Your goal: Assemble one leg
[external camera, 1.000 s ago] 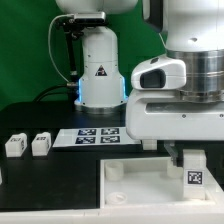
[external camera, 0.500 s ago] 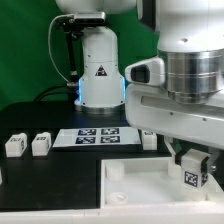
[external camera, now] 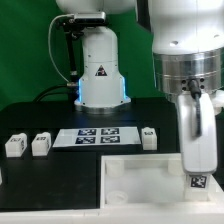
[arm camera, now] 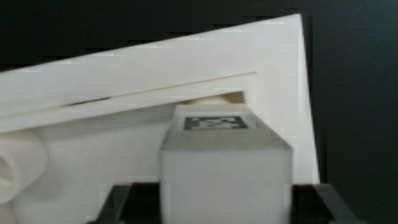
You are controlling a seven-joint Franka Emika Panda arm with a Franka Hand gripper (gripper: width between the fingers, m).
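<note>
**Over the panel's near right corner: leg being twisted into its socket**

Near the table's front right edge in the exterior view, hanging above the large white panel and clamping the leg between closed fingers, as the wrist view shows with the gripper pressed on both sides of the block. Holding the leg upright, long axis vertical, tagged face turned toward the exterior camera, lower end set in the panel's corner. Judging the step in hand as screwing in: turning the leg in a corner socket, seemingly visible just beyond the leg's tagged end in the wrist view. Calling next for the rest of the twist to seat it, then opening the fingers to let go. Resting elsewhere: three spare legs, two by the left edge and one beside the marker board at mid-table.
</note>
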